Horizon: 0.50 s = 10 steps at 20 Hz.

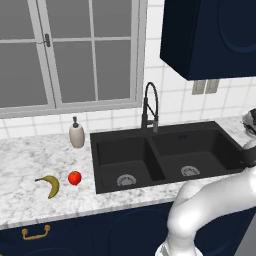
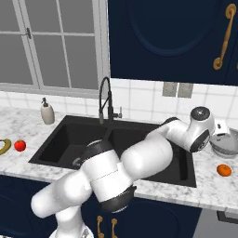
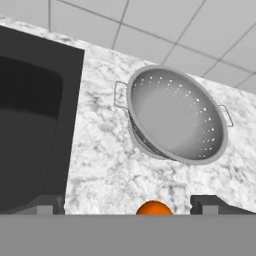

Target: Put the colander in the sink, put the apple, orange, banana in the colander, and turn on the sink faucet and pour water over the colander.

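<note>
On the marble counter right of the sink (image 3: pixel 30 130), the colander (image 3: pixel 175 115) sits at twelve o'clock from the wide-open, empty gripper (image 3: pixel 127 202), so step one likely needs a descent onto its rim.

Orange (image 2: pixel 224 170) beside colander (image 2: pixel 226 144)

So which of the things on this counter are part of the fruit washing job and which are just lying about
Part of the job:
colander
sink
sink faucet
apple
banana
orange

Just lying about:
soap dispenser
</note>
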Tool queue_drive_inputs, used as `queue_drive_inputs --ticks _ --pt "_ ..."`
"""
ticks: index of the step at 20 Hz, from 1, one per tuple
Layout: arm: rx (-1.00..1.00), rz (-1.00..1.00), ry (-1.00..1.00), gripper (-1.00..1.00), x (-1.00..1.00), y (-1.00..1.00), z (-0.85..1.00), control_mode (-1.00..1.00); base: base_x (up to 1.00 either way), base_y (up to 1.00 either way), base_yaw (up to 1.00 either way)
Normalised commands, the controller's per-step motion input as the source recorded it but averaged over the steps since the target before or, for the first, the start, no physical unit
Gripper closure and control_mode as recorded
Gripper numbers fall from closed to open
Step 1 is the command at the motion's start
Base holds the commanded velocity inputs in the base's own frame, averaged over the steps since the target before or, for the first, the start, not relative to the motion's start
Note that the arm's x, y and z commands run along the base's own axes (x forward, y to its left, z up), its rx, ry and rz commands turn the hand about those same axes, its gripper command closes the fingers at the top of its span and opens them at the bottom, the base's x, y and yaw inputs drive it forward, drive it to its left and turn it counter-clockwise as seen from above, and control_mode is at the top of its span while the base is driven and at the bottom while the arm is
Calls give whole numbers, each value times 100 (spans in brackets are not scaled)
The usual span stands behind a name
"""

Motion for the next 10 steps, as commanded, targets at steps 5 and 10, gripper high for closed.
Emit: queue_drive_inputs --ticks 5,10 --pt "0 3 2 -100 1 -2 -32 -100 0 0 0" --pt "-2 4 0 -100 21 0 -29 -100 0 0 0"
